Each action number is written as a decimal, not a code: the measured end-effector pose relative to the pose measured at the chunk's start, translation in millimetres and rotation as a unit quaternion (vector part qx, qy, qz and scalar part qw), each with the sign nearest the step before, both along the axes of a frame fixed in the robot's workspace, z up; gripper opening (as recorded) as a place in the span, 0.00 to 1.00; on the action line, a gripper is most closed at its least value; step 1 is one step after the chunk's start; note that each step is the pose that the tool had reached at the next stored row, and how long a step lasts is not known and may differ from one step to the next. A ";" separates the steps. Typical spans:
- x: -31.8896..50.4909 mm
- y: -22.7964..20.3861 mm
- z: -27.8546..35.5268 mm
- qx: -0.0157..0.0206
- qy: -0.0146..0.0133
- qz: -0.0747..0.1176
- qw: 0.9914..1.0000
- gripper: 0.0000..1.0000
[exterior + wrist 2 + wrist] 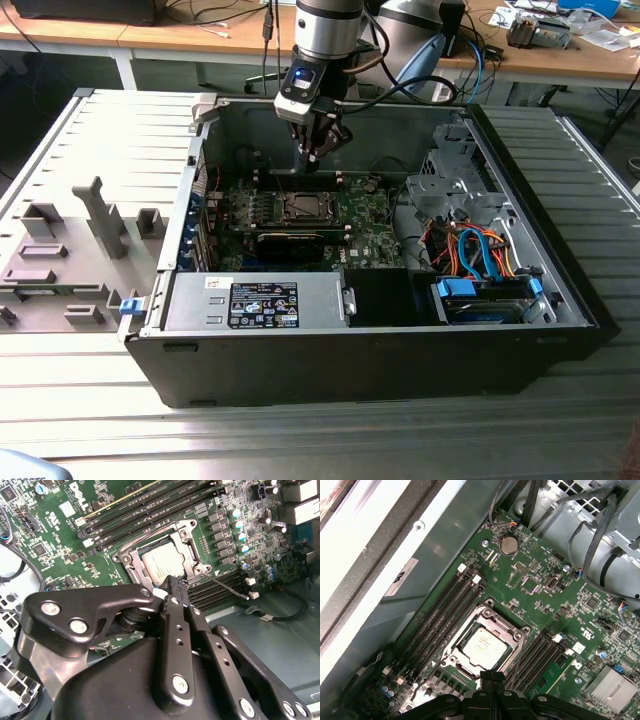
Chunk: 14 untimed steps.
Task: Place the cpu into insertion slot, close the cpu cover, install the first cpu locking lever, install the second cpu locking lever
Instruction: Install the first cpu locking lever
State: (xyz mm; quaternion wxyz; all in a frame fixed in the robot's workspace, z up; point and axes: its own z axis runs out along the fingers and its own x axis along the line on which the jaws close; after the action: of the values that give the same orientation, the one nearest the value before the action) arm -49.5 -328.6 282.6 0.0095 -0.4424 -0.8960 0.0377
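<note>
At the exterior view's left, a grey moulded panel (80,230) is laid flat beside the open computer case (560,300). A black-and-white printed label (263,305) is stuck on the grey power supply (190,295) at the case's near wall (its lines are too small to be made out). In the second wrist view, white lettering is printed on the green circuit board (60,545), beside the long black memory slots (145,512). Towards the exterior view's right, a metal drive cage (450,190) is seen, with orange and blue cables (475,255) bundled just below it.

The cpu (485,642) is seated in the insertion slot (489,605) near the middle of the board, with faint print on its silvery top. The cpu cover (496,625) is laid flat around it, and the chip is framed by its window. A thin wire lever (230,587) juts from the socket's edge over the neighbouring memory slots.

The arm (325,25) is set upright over the case's far side, wrist down. The gripper (313,155) is poised over the socket's edge, its fingers (175,610) pressed together with nothing seen between them.
</note>
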 end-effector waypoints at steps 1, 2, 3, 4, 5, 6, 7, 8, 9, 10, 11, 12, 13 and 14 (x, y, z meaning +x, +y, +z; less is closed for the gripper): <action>0.0 0.0 0.0 0.000 0.000 0.000 1.000 0.11; 0.0 0.0 0.0 0.000 0.000 0.001 1.000 0.11; 0.0 0.0 0.0 0.000 0.000 0.001 1.000 0.11; 0.0 0.0 0.0 0.000 0.000 0.002 1.000 0.11; 0.0 0.0 0.0 0.000 0.000 0.002 1.000 0.11; 0.0 0.0 0.0 0.000 0.000 0.003 1.000 0.11; 0.0 0.0 0.0 0.000 0.000 0.003 1.000 0.11; 0.0 0.0 0.0 0.000 0.000 0.004 1.000 0.11; 0.0 0.0 0.0 0.000 0.000 0.004 1.000 0.11; 0.0 0.0 0.0 0.000 0.000 0.004 1.000 0.11; 0.0 0.0 0.0 0.000 0.000 0.005 1.000 0.11; 0.0 0.0 0.0 0.000 0.000 0.005 1.000 0.11; 0.0 0.0 0.0 0.000 0.000 0.005 1.000 0.11; 0.0 0.0 0.0 0.000 0.000 0.006 1.000 0.11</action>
State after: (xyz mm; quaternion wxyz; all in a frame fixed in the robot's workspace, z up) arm -49.5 -328.6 282.6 0.0092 -0.4372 -0.8985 0.0378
